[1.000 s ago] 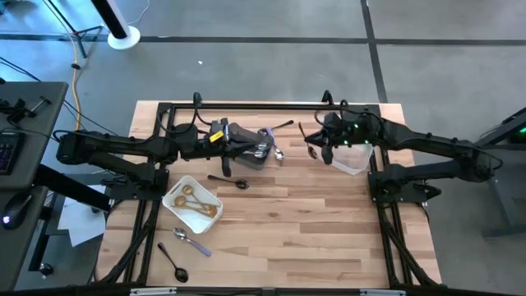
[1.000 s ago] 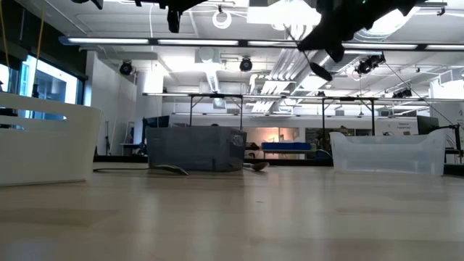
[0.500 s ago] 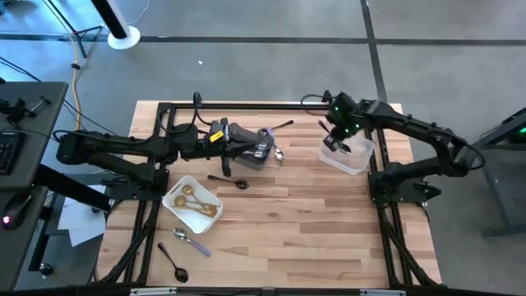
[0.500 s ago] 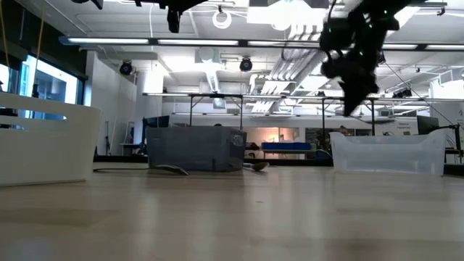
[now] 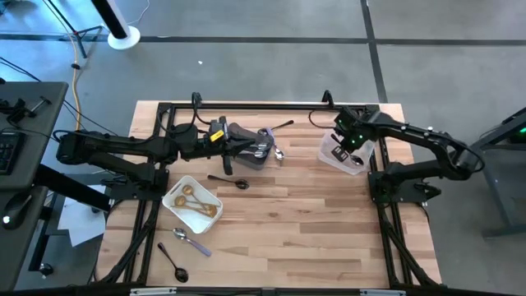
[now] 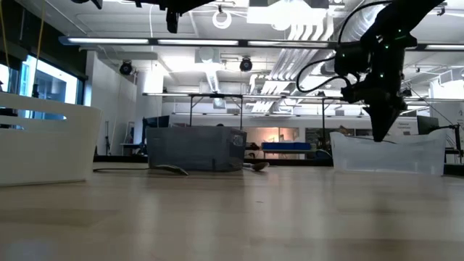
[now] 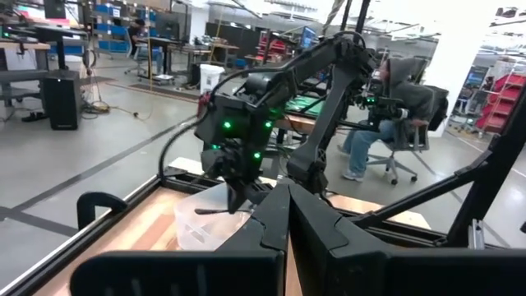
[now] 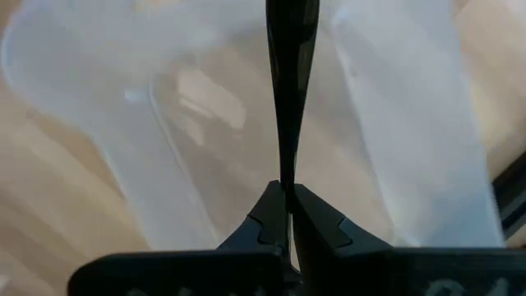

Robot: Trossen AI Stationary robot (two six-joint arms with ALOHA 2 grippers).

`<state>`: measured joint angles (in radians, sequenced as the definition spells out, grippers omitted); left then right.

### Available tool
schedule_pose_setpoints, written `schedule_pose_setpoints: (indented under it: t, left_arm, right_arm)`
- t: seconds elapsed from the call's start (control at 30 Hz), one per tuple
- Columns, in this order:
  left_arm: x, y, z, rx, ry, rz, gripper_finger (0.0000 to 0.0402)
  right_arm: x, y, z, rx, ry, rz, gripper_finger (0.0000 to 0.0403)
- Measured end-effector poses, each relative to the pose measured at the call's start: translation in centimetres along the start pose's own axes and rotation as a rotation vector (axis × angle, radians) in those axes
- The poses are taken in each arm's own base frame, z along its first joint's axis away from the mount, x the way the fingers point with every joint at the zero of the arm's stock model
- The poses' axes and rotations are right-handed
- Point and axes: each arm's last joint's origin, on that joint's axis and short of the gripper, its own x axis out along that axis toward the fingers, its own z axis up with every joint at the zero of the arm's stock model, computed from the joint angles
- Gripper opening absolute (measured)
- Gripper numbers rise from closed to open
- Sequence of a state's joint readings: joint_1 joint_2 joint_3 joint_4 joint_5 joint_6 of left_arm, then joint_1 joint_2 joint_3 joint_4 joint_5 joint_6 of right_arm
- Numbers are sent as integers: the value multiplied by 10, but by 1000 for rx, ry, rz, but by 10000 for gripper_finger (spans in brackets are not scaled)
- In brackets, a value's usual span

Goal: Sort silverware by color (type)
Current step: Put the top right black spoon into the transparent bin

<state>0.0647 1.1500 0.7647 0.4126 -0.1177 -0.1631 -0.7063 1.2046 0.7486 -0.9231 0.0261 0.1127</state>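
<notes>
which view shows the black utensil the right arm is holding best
The right wrist view: the black utensil sits clamped between the right gripper fingers over the clear tub. The left wrist view shows it small and distant, the high view a dark speck, the low view hardly at all.

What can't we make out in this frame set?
- Full grey bin contents: high view, left gripper covers part of it; low view shows only its wall.
- Black utensil in right gripper: spoon or fork unclear, right wrist view cuts off its end.
- White tray contents: low view, wall hides them.
</notes>
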Motion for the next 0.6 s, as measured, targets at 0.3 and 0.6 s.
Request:
schedule_pose_setpoints:
  t: [0.3,0.6]
  left_arm:
    - [0,0,0,-1,0,0,0]
    - [0,0,0,-1,0,0,0]
  right_arm:
    - [3,-15,7,30,-17,33,0]
    - [29,-13,16,-8,86,43,0]
